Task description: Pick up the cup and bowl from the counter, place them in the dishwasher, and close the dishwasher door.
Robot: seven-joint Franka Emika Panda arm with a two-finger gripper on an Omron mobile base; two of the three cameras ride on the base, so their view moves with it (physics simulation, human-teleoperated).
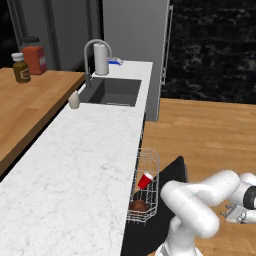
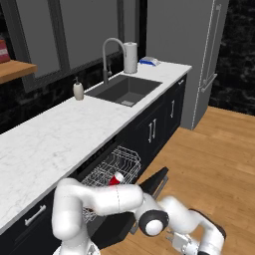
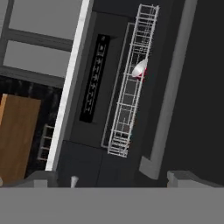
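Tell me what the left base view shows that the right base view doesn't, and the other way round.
Left base view alone: the small round dark brown bowl lying in the white wire rack, and the olive jar on the orange-brown wooden ledge.

Right base view alone: the dark cabinet doors with silver handles under the counter.

Both: the small red tapered cup in the rack, the white marble counter, the dark sink and the flat black dishwasher door, folded down.
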